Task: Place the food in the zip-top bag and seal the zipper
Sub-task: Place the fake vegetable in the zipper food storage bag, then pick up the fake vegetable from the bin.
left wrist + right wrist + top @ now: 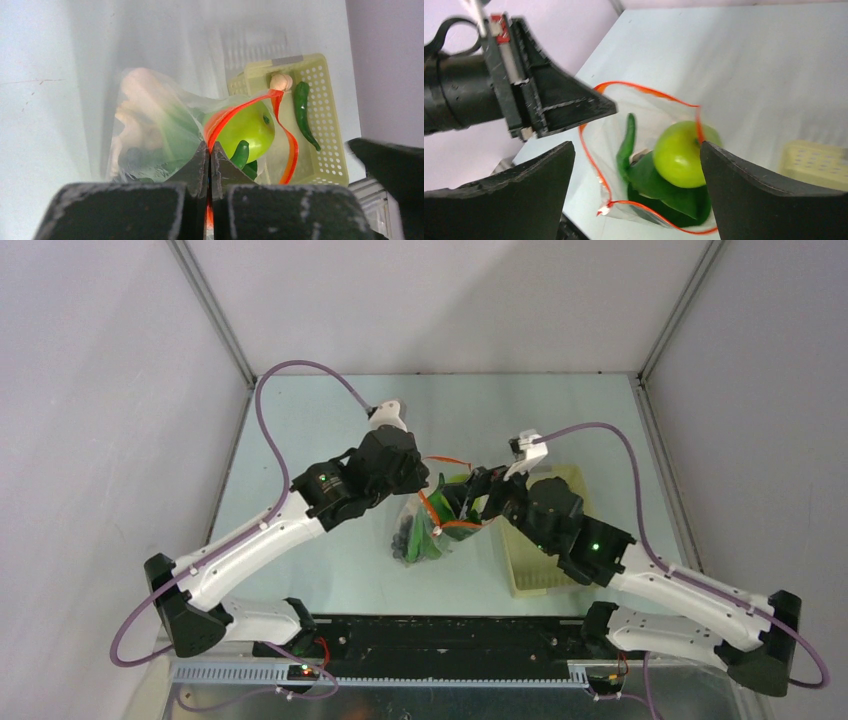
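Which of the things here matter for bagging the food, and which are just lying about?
For the job: bag, zipper, apple, bagged pepper, loose pepper, mushroom, basket.
Lying about: nothing.

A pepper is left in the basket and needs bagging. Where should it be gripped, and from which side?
Grip the long green pepper at its thicker middle, coming straight down from above, jaws across its narrow width. It lies flat along the floor of the basket, and the basket's walls likely bar any sideways approach.
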### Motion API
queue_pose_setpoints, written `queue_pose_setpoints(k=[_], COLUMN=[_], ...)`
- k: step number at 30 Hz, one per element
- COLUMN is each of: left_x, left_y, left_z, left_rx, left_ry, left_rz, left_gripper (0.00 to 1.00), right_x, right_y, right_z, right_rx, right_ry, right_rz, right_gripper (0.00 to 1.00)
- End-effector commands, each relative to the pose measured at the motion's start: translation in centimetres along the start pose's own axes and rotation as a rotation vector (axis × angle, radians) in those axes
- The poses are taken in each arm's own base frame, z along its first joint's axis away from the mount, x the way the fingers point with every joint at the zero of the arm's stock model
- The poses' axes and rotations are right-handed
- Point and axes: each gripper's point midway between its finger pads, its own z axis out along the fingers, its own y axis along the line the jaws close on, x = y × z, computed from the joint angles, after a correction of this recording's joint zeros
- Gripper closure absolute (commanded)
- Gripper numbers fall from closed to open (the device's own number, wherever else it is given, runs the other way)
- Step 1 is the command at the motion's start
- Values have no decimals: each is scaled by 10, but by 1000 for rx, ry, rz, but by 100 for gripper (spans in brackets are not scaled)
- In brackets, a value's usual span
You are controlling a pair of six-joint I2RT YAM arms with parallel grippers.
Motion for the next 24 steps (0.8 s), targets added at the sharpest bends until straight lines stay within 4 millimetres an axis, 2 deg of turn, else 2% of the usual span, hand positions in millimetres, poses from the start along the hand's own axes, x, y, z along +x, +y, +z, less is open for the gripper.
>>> queue_pose_setpoints(k=[1,2,3,4,5,6,11,13,17,21,24], left_x=[-29,-30,-31,-31,-30,-29,-20,-17,-13,-14,-16], left_y=[6,10,14,17,19,24,40,42,44,46,48], left_z=[-12,-13,-13,-13,-13,-14,-12,-11,-8,-8,-8], left_rx=[-2,-14,-23,-33,-42,-58,-106,-108,-108,-111,-124], left_ry=[-96,-98,-100,-100,-99,-98,-75,-67,-53,-53,-48], left_rz=[-47,-48,-44,-38,-33,-26,-1,8,18,17,23], left_gripper=[100,100,100,100,100,100,100,100,100,100,99], right_x=[-37,-35,-33,-28,-24,-17,11,21,37,51,60], right_y=[-27,-49,-58,-84,-97,-123,-209,-230,-259,-277,-279], right_z=[-16,-18,-19,-22,-23,-30,-49,-51,-50,-36,-20], right_rx=[81,151,178,262,304,398,713,776,855,882,845], right_ry=[-67,-45,-33,-1,20,55,154,185,246,287,307], right_rz=[-35,-39,-30,-27,-6,10,100,111,129,134,150], right_gripper=[1,1,0,0,1,1,1,1,5,9,14])
